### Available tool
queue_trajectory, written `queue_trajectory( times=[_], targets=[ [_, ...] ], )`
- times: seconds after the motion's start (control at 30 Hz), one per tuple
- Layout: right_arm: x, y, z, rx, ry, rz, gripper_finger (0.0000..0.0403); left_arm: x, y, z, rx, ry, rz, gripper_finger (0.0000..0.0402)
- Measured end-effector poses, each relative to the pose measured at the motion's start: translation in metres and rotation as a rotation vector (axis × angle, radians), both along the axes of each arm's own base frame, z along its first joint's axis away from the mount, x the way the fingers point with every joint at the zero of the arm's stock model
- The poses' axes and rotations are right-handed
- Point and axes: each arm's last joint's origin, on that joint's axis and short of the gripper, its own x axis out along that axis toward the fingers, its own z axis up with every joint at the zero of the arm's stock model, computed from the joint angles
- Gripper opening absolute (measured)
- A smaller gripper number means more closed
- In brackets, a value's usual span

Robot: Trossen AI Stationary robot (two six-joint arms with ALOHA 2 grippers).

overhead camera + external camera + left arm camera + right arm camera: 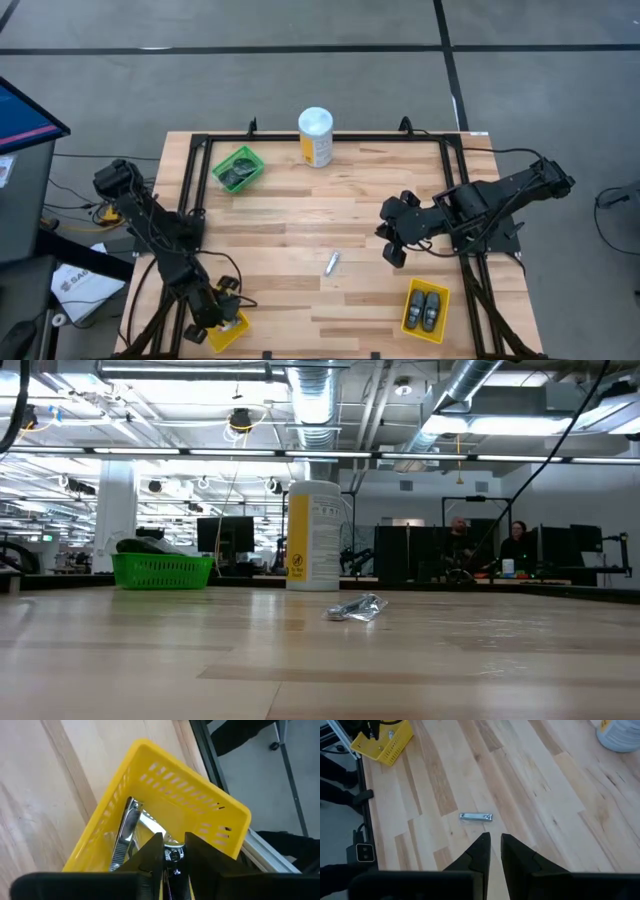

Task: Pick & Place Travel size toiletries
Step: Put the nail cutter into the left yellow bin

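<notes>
Across the middle of a pale wooden table [300, 230] framed by black rails, a small silver nail clipper is lying alone on bare planks; the right wrist view shows it as a flat metal piece [476, 817] resting lengthwise on the boards, and the low view shows it glinting on the surface [356, 608]. Behind the table, an open workshop is showing in the low view, with ceiling ducts, strip lights, dark monitors and two people sitting at far desks. A grey floor is surrounding the table in the high view. A tall white-and-yellow canister [315, 137] is standing upright at the far edge, and a green bin [238, 168] holding dark pieces is sitting near it toward the left. A yellow bin [425, 308] at the near right is holding two dark oval pods [427, 309] side by side.

The right gripper [392, 246] is hovering above the table, near the silver nail clipper but apart from it, its fingers [482, 851] nearly together with a narrow gap and holding nothing. The left gripper [213, 313] is reaching into a second yellow bin [228, 333] at the near left corner; its fingers [155, 852] are standing slightly apart around a small silver item [173, 855], though whether they are clamping it cannot be told. Another shiny silver piece [127, 827] is leaning against that bin's wall.
</notes>
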Motion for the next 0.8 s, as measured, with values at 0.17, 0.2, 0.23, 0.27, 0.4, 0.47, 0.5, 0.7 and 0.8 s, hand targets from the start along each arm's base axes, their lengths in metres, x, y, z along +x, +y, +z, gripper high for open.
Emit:
queue_trajectory(
  times=[0.17, 0.2, 0.23, 0.27, 0.4, 0.47, 0.5, 0.7, 0.8],
  targets=[
    [0.0, 0.0, 0.0, 0.014, 0.005, 0.01, 0.0037, 0.0, 0.0, 0.001, -0.012, -0.002, -0.001, 0.0118],
    [0.0, 0.0, 0.0, 0.016, 0.006, 0.011, 0.0037, 0.0, -0.001, 0.001, -0.014, 0.0, -0.002, 0.0132],
    [0.0, 0.0, 0.0, 0.016, 0.006, 0.012, 0.0037, 0.0, -0.001, 0.001, -0.016, -0.001, -0.002, 0.0148],
    [0.0, 0.001, 0.0, 0.016, 0.006, 0.013, 0.0037, 0.0, -0.001, 0.001, -0.022, 0.001, 0.001, 0.0163],
    [0.0, 0.001, 0.0, 0.016, 0.007, 0.013, 0.0037, 0.009, 0.002, 0.016, -0.113, 0.042, 0.182, 0.022],
    [0.0, 0.001, 0.0, 0.019, 0.008, 0.015, 0.0037, 0.018, 0.009, 0.028, -0.161, 0.029, 0.274, 0.0234],
    [0.0, 0.001, 0.0, 0.019, 0.009, 0.016, 0.0037, 0.023, 0.012, 0.037, -0.178, -0.005, 0.31, 0.0237],
    [0.0, 0.001, 0.0, 0.02, 0.009, 0.016, 0.0037, 0.061, 0.045, 0.09, -0.08, -0.42, 0.481, 0.023],
    [0.0, 0.001, 0.0, 0.022, 0.01, 0.017, 0.0037, 0.084, 0.072, 0.101, 0.038, -0.536, 0.641, 0.0226]
  ],
)
